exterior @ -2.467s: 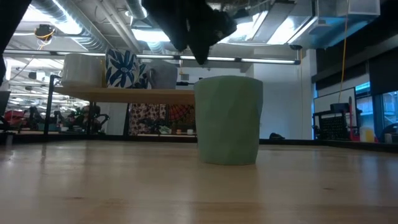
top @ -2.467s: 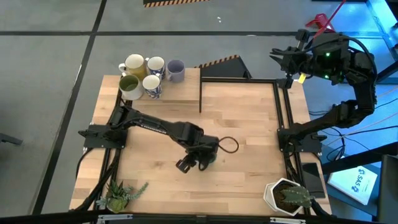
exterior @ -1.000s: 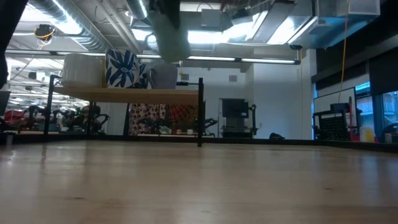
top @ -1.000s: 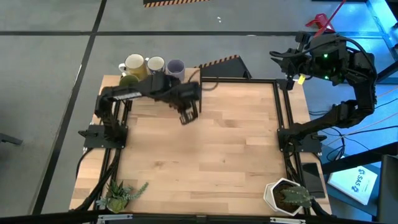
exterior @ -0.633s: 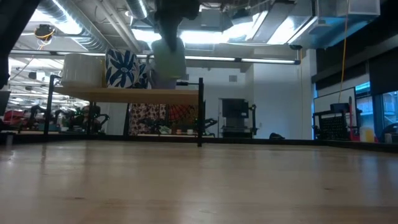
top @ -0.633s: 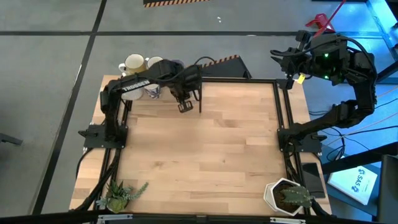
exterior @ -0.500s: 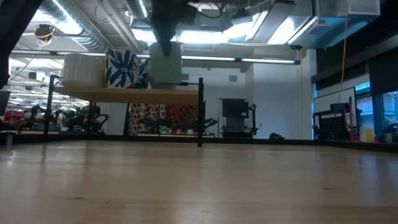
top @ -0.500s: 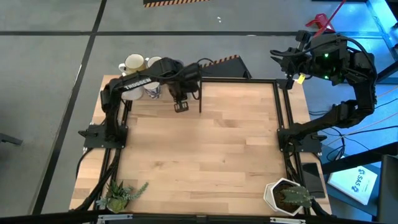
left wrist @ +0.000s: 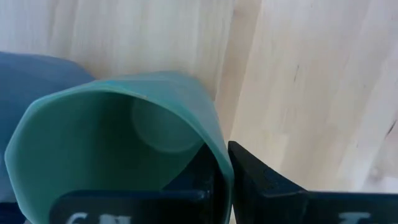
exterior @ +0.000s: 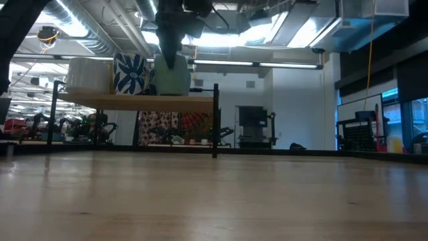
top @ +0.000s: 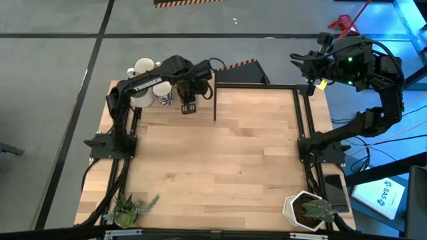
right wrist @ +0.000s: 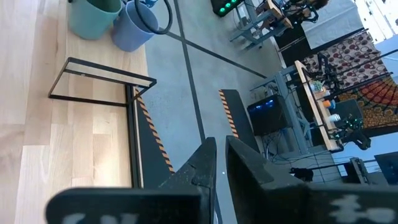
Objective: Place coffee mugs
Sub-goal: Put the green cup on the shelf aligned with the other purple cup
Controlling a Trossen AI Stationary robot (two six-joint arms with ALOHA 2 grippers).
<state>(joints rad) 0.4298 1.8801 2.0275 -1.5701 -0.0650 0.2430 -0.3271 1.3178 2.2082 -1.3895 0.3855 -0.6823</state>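
Observation:
My left gripper (left wrist: 224, 180) is shut on the sage green mug (left wrist: 118, 143), over the raised wooden shelf (exterior: 134, 102) at the table's far left. In the low view the mug (exterior: 172, 75) stands upright with its base at shelf level; I cannot tell if it rests there. The purple-blue mug (left wrist: 25, 81) is right beside it. A pale yellow mug (top: 142, 67) and a blue-patterned white mug (top: 163, 98) stand on the shelf. In the high view the arm (top: 189, 93) hides the held mug. My right gripper (right wrist: 219, 155) is shut and waits beyond the far right corner. My left gripper pinches the sage green mug's wall at the rim (left wrist: 217, 149), with one finger inside the mug and the other finger (left wrist: 255, 177) outside. The fingers come from above, pointing down. The mug stays upright below them, its mouth up.
A black metal frame (top: 257, 87) rims the table's far right part, with its post (top: 215, 103) next to the shelf. A small green plant (top: 127, 210) and a white plant pot (top: 308, 210) stand at the near edge. Bare wood lies in the middle.
My left gripper has carried the sage green mug toward the table's far left and up, from the table top to shelf level beside the other mugs. The mug has stayed upright and the gripper has closed on it.

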